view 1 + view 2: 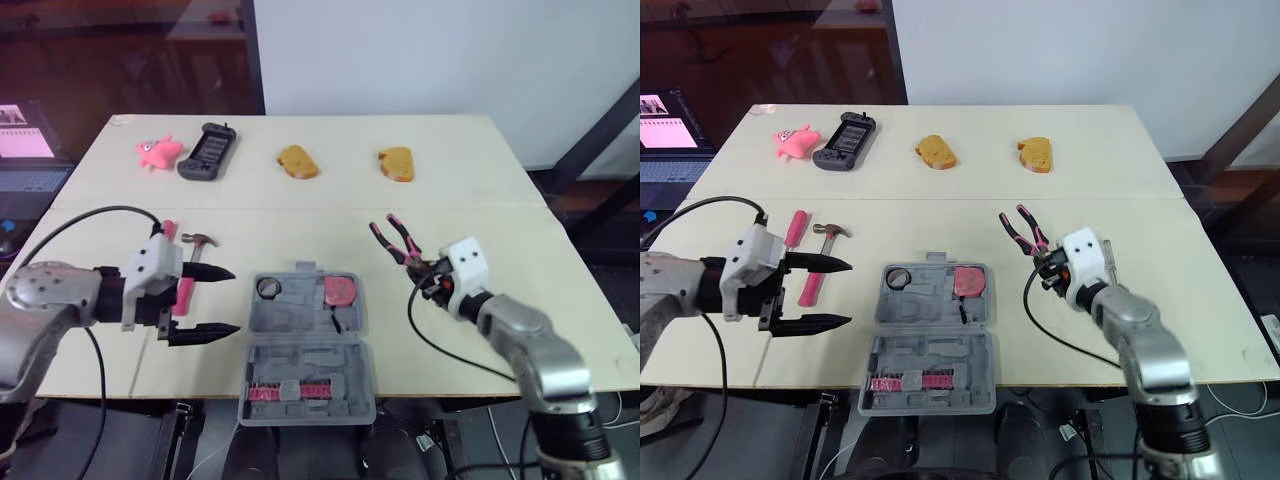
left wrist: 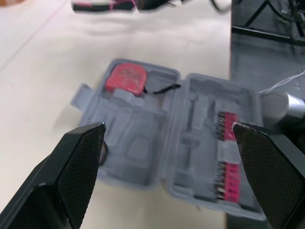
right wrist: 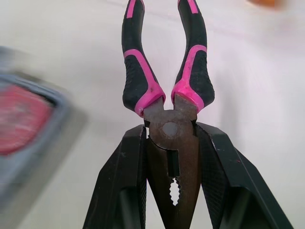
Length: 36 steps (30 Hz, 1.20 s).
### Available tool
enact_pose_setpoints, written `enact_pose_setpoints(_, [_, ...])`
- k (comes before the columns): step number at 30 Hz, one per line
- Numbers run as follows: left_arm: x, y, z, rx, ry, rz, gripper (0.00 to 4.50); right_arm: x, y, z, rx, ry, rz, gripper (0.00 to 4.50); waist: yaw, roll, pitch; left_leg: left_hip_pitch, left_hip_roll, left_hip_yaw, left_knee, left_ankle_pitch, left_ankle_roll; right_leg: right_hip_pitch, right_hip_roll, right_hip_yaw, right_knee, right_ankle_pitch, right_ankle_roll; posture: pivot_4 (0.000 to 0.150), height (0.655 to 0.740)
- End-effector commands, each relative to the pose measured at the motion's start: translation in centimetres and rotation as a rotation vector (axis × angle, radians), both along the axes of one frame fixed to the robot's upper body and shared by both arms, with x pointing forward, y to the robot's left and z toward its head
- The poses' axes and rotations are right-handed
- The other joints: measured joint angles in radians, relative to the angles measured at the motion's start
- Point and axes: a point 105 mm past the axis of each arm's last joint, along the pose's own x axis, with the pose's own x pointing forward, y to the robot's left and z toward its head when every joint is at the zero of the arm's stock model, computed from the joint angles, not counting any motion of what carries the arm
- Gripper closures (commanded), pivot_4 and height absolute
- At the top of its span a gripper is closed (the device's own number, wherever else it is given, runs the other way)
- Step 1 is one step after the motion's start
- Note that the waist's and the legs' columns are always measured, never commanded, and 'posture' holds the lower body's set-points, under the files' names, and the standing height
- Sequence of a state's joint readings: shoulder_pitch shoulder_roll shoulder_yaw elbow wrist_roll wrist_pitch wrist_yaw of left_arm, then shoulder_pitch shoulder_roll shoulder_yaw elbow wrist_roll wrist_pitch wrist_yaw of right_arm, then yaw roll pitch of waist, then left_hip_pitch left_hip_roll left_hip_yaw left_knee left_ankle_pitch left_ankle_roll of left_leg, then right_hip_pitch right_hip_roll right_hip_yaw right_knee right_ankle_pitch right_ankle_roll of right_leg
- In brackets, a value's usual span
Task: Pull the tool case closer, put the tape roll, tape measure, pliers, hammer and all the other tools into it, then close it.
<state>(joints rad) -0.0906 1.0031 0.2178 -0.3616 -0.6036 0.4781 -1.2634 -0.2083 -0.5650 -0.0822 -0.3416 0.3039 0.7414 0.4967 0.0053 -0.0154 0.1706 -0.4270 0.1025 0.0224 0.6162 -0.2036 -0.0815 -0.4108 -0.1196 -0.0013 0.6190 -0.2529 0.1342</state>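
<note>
Tool case (image 1: 307, 345) is sitting open at the near middle of the table (image 1: 520, 215), lid flopped toward me. The red tape measure (image 1: 341, 291) and the tape roll (image 1: 268, 288) are already lying in the far half.

The right gripper (image 3: 171, 131) is clamping down on the pliers (image 3: 164, 95), both fingers pressing the metal head, pink-and-black handles pointing away and spread a bit. They're held just right of the case's far corner. They're off the table.

The left gripper (image 1: 205, 302) is hanging wide open with nothing in it, just left of the case. The hammer (image 1: 820, 260) and a pink-handled screwdriver (image 1: 795, 228) are lying right behind it, so its fingers are covering part of the hammer handle from the head cameras.

Along the far edge a pink plush toy (image 1: 158, 151), a black handheld gadget (image 1: 208, 151) and two bread-like pieces (image 1: 297, 162) (image 1: 396, 164) are lying well away from everything.

The left wrist camera is giving me the case's insides: a row of pink bits (image 2: 226, 157) in the lid and a black cord (image 2: 162, 88) trailing off the tape measure. A laptop (image 1: 30, 150) is glowing off to the left, with its screen too small to read.
</note>
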Motion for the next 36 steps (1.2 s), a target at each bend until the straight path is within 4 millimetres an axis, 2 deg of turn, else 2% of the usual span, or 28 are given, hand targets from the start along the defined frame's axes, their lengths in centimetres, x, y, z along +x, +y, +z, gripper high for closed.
enact_pose_setpoints(1, [0.2,0.6,1.4,-0.026,-0.061,0.041,0.0,-1.5,2.3,3.4,-0.054,-0.052,0.244,3.52,0.005,0.0,0.0,0.0,0.0,0.0,0.0,0.0,0.0,0.0,0.0,0.0,0.0,0.0,0.0,0.15,0.7207])
enact_pose_setpoints(5, [0.9,2.3,0.9,-0.07,-0.084,0.142,0.0,-1.9,3.1,5.7,-0.233,-0.155,0.402,3.52,0.007,0.0,0.0,0.0,0.0,0.0,0.0,0.0,0.0,0.001,0.0,0.0,-0.001,0.0,0.0,0.15,0.7207])
enact_pose_setpoints(8, [0.8,3.8,-0.4,-0.067,-0.084,0.201,0.0,-2.6,4.1,7.0,-0.255,-0.156,0.556,3.52,0.002,0.0,0.001,0.0,0.0,0.0,0.001,0.0,0.0,0.0,0.0,0.0,-0.001,0.0,0.0,0.15,0.7207])
enact_pose_setpoints(10, [0.4,5.1,-1.3,-0.071,-0.08,0.248,0.0,-3.8,5.2,8.4,-0.171,0.017,0.701,3.52,-0.006,0.003,0.003,0.0,0.0,0.0,0.0,0.0,0.0,-0.001,0.0,0.0,-0.001,0.0,0.0,0.15,0.7207])
enact_pose_setpoints(12, [-0.2,6.0,-1.9,-0.078,-0.077,0.275,0.0,-4.5,5.9,9.2,-0.22,0.11,0.797,3.52,-0.016,0.005,0.004,0.0,0.0,0.001,0.0,0.0,0.0,-0.001,0.0,0.001,0.0,0.0,0.0,0.15,0.7207])
enact_pose_setpoints(15, [-0.9,6.9,-2.4,-0.073,-0.081,0.298,0.0,-5.2,6.4,8.8,-0.365,0.176,0.895,3.52,-0.015,0.002,0.003,0.0,0.001,0.001,-0.001,0.0,0.0,-0.002,0.0,0.0,0.0,0.0,0.0,0.15,0.7207])
enact_pose_setpoints(20, [-1.6,7.2,-2.6,-0.096,-0.105,0.326,0.0,-5.2,7.8,8.5,-0.433,0.23,0.981,3.52,-0.019,0.003,0.004,-0.002,0.0,0.002,0.0,0.0,0.0,-0.004,0.0,0.001,-0.001,0.0,-0.001,0.15,0.7207])
enact_pose_setpoints(22, [-2.1,6.8,-2.8,-0.112,-0.101,0.325,0.0,-4.5,8.6,7.7,-0.462,0.241,0.969,3.52,-0.021,0.003,0.004,-0.002,0.0,0.002,0.0,0.0,0.0,-0.005,0.0,0.001,0.001,0.0,-0.001,0.15,0.7207])
enact_pose_setpoints(25, [-2.8,6.4,-3.0,-0.123,-0.101,0.324,0.0,-3.4,8.5,6.1,-0.577,0.261,0.902,3.52,-0.022,0.002,0.003,-0.003,0.001,0.002,0.0,0.0,0.0,-0.008,0.0,0.001,0.005,0.0,0.0,0.15,0.7207])
enact_pose_setpoints(28, [-3.0,6.2,-3.1,-0.132,-0.099,0.328,0.0,-3.0,8.9,5.5,-0.604,0.27,0.877,3.52,-0.015,0.002,0.003,-0.008,0.0,0.002,0.001,0.0,-0.001,-0.015,0.0,0.002,0.011,0.0,-0.001,0.15,0.7207])
enact_pose_setpoints(31, [-3.6,5.5,-3.6,-0.153,-0.083,0.315,0.0,-3.2,10.8,3.9,-0.608,0.291,0.879,3.52,-0.021,0.002,0.003,-0.012,0.001,0.001,0.004,0.001,-0.001,-0.02,0.0,0.001,0.014,0.0,-0.001,0.15,0.7207])
enact_pose_setpoints(36, [-3.6,5.1,-3.9,-0.161,-0.076,0.318,0.0,-2.5,13.0,2.9,-0.631,0.268,0.86,3.52,-0.019,0.002,0.003,-0.014,0.001,0.001,0.006,0.001,-0.001,-0.02,0.0,0.001,0.014,0.0,0.0,0.15,0.7207])
